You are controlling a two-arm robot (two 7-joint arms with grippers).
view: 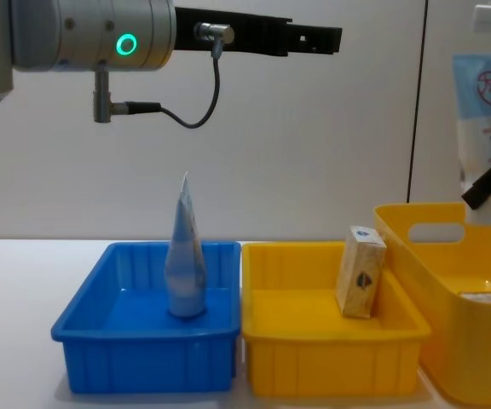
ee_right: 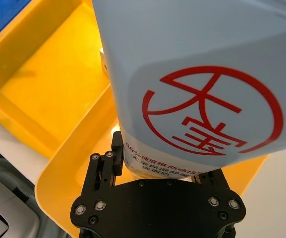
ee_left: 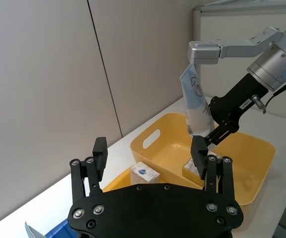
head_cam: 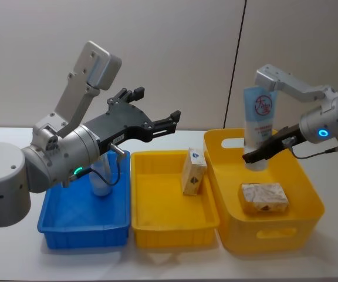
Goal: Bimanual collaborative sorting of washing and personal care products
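1. Grey wall panels stood behind a white table (head_cam: pixel 333 258) that carried three bins in a row: a blue bin (head_cam: pixel 57 226) on my left, a yellow tray (head_cam: pixel 157 220) in the middle and a deeper yellow basket (head_cam: pixel 310 200) on my right.
2. I saw the left gripper (head_cam: pixel 157 108) raised above the blue bin and the tray, its fingers (ee_left: pixel 99 151) spread apart and grasping nothing.
3. I saw the right gripper (head_cam: pixel 266 150) over the basket, clamped on the lower part of a tube (head_cam: pixel 259 117).
4. That tube stood nearly upright with its cap end down, clear of the basket floor. Its pale blue face carried a red round logo (ee_right: pixel 210 111).
5. A second tube (view: pixel 184 256) stood on its cap in the blue bin, crimped end up, touching no gripper.
6. One carton (head_cam: pixel 193 171) stood on end in the tray, leaning against the tray's wall on the basket side.
7. Another carton (head_cam: pixel 264 197) lay flat on the basket floor, below the held tube.
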